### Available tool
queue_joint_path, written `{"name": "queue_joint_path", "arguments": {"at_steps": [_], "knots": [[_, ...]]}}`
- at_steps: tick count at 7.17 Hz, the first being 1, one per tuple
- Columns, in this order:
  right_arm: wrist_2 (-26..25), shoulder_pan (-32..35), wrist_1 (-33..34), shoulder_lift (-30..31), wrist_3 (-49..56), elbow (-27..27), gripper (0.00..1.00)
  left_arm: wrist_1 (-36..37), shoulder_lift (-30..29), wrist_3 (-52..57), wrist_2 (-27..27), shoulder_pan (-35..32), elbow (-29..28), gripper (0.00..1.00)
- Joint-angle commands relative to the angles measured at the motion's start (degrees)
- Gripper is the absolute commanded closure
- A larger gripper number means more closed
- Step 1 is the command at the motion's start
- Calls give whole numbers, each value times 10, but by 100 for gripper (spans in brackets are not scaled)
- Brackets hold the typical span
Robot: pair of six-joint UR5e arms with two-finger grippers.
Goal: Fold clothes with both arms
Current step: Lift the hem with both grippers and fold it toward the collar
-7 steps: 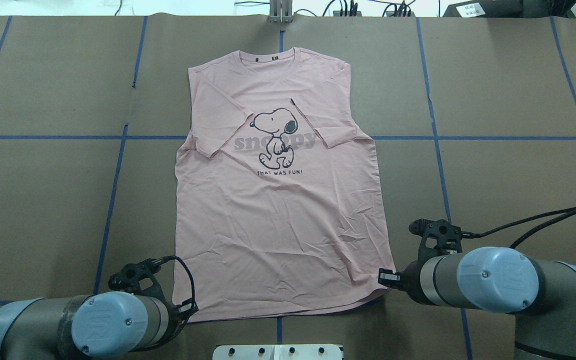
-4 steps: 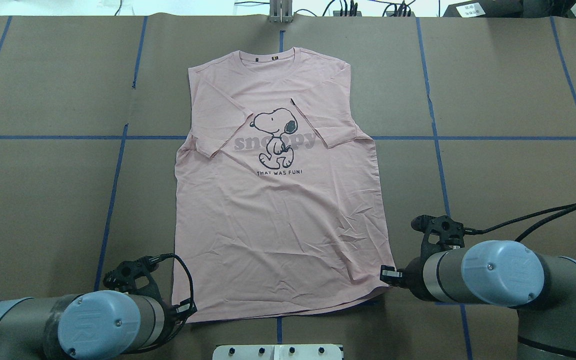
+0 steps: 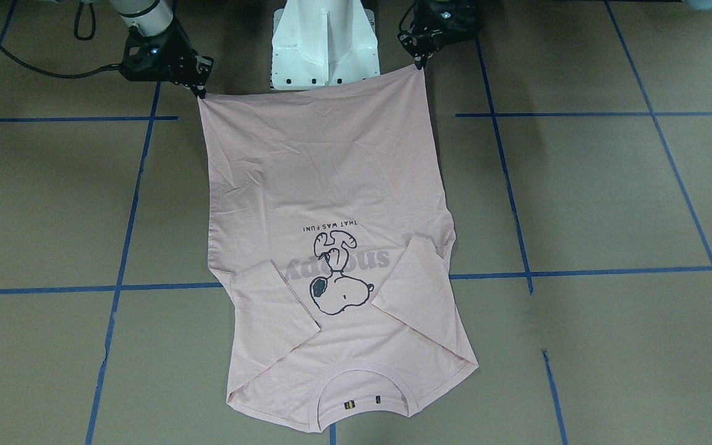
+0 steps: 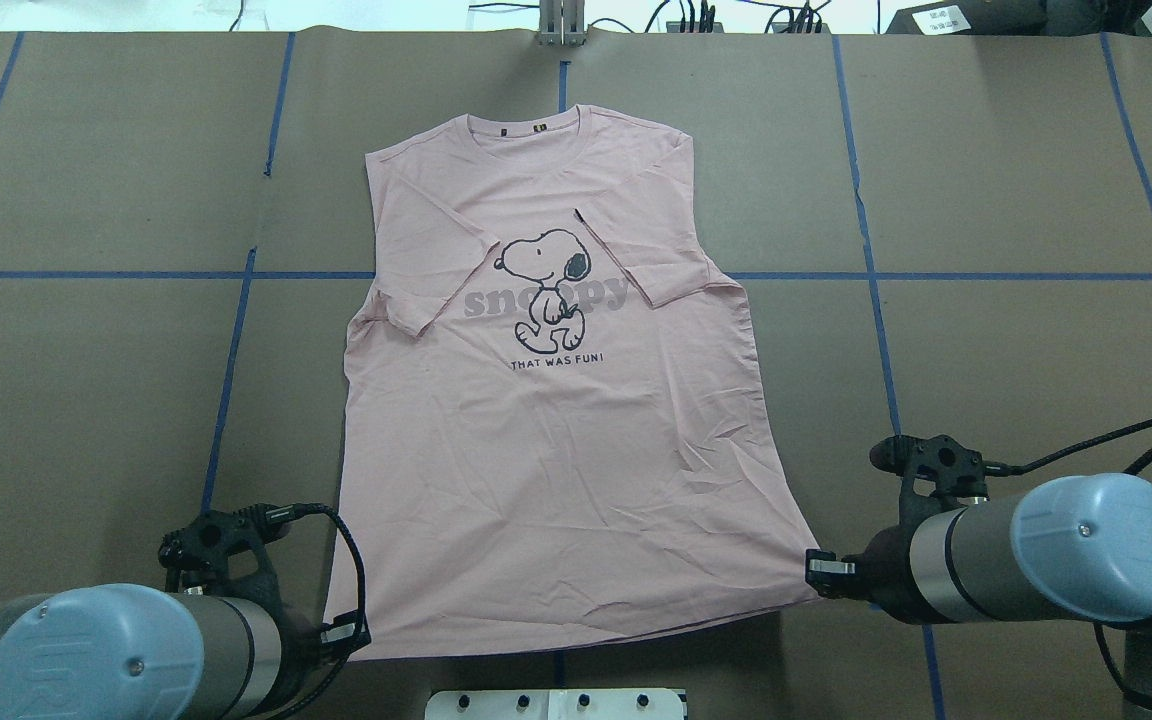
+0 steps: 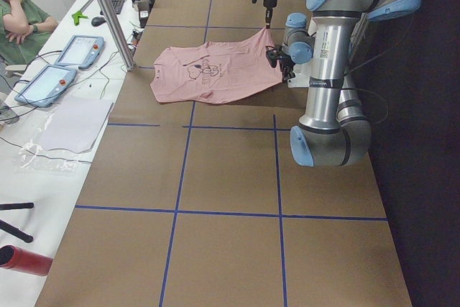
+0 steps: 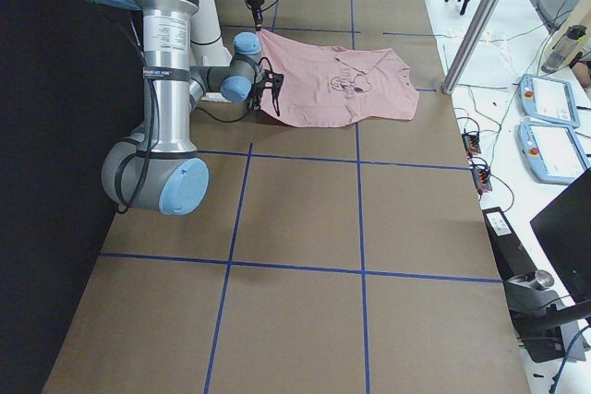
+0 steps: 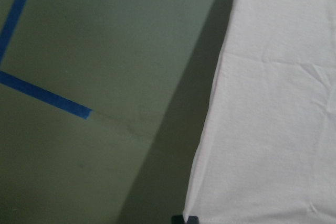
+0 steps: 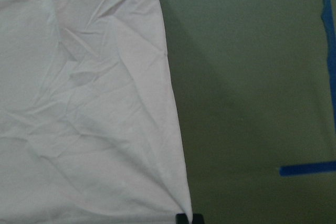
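The pale pink T-shirt point(image 4: 556, 450) lies print up on the brown table, collar far from me, both sleeves folded in over the chest. My left gripper point(image 4: 341, 632) is shut on the hem's left corner. My right gripper point(image 4: 816, 570) is shut on the hem's right corner. The hem is stretched taut between them and raised a little off the table. In the front-facing view the shirt point(image 3: 325, 173) hangs from the left gripper point(image 3: 421, 65) and the right gripper point(image 3: 200, 93). The wrist views show cloth point(image 7: 273, 103) point(image 8: 89, 103) pinched at the fingertips.
The white pedestal base point(image 3: 325, 43) stands just behind the hem. Blue tape lines point(image 4: 226, 380) cross the brown table cover. Tablets point(image 5: 79, 52) and cables lie on a white bench beyond the far edge, where a seated person point(image 5: 18, 16) shows.
Both grippers have moved apart and back toward the robot with the hem corners. The hem is now wider and tauter, and the whole shirt has slid slightly toward the robot.
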State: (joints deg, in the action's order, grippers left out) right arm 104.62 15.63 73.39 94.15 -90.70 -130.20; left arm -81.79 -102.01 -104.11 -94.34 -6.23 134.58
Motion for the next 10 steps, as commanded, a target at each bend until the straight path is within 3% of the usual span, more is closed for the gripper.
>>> {"name": "queue_joint_path", "arguments": {"at_steps": [1, 3, 5, 7, 10], "knots": [[32, -37, 0, 51, -5, -65, 100, 27, -2, 1, -19, 33, 64, 100], [41, -53, 0, 63, -8, -83, 100, 66, -4, 4, -20, 58, 107, 100], [38, 6, -2, 37, 31, -68, 100, 66, -8, 21, -23, 16, 101, 100], [45, 117, 1, -64, 161, 23, 100, 65, -29, 133, -25, -83, 76, 100], [37, 263, -4, -244, 358, 238, 100, 61, -104, 292, -56, -253, -80, 100]]}}
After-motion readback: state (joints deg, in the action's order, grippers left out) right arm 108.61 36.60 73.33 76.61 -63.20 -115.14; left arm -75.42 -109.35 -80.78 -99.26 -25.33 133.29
